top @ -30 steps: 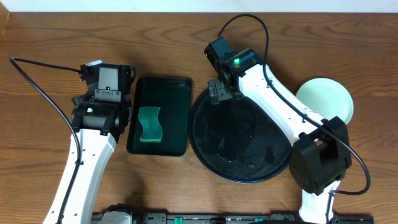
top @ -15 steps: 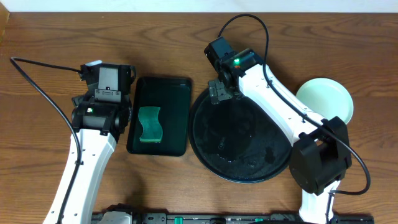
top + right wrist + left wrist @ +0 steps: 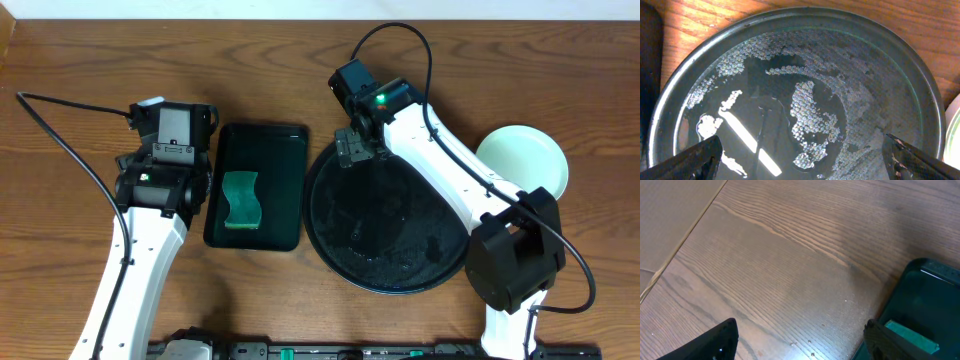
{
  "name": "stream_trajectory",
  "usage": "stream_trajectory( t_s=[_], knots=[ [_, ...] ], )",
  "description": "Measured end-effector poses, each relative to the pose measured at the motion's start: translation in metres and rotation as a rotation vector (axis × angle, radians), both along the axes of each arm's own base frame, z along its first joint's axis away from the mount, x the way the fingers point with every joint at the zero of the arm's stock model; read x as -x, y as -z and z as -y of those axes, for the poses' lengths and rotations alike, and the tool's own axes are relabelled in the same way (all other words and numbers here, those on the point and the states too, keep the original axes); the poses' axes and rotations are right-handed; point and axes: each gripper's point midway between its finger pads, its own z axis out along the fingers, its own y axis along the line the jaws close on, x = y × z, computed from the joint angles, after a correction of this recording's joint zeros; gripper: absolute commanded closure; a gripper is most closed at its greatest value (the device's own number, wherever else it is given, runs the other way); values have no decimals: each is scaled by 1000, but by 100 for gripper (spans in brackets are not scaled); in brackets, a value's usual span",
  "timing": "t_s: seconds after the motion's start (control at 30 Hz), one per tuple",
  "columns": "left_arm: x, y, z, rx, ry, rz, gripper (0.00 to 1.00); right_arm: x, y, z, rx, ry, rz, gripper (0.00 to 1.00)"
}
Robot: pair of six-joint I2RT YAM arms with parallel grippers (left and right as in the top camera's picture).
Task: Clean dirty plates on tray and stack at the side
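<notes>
Overhead, we see the right pincer (image 3: 352,150) spread wide above the far rim of the wet black tray (image 3: 390,245). A plate sits well to its right on the bench (image 3: 80,60), just beside the tray. The left pincer (image 3: 800,330), also wide, hangs over the bench.

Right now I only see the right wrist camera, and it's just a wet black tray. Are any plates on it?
Observer: No. From overhead the tray holds no plates. A pale green plate sits on the table to its right, partly behind the arm.
Operator: Where's the sponge?
Observer: The green sponge lies in the rectangular black tray, left of the round one.
Operator: What's the other arm doing?
Observer: The left gripper is open above the table, left of that rectangular tray, holding nothing.
</notes>
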Motion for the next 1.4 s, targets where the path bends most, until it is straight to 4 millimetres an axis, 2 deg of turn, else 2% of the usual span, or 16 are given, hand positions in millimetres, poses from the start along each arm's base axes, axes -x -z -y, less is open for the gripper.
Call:
stream_trajectory(
  t_s=[0.3,0.43,0.53,0.77,1.03,1.17,1.27,1.4],
  knots=[
    [0,0,0,0,0,0,20,0,-2,0,-2,0,3,1],
    [0,0,0,0,0,0,20,1,-18,0,-27,-1,35,1],
    [0,0,0,0,0,0,20,2,-48,1,-66,-1,95,1],
    [0,0,0,0,0,0,20,18,-139,11,-188,-4,285,1],
    [0,0,0,0,0,0,19,46,-215,31,-299,-1,457,1],
    [0,0,0,0,0,0,19,65,-253,49,-355,13,552,1],
    [0,0,0,0,0,0,20,78,-281,75,-388,56,636,1],
    [0,0,0,0,0,0,20,93,-308,107,-410,120,728,1]
  ],
)
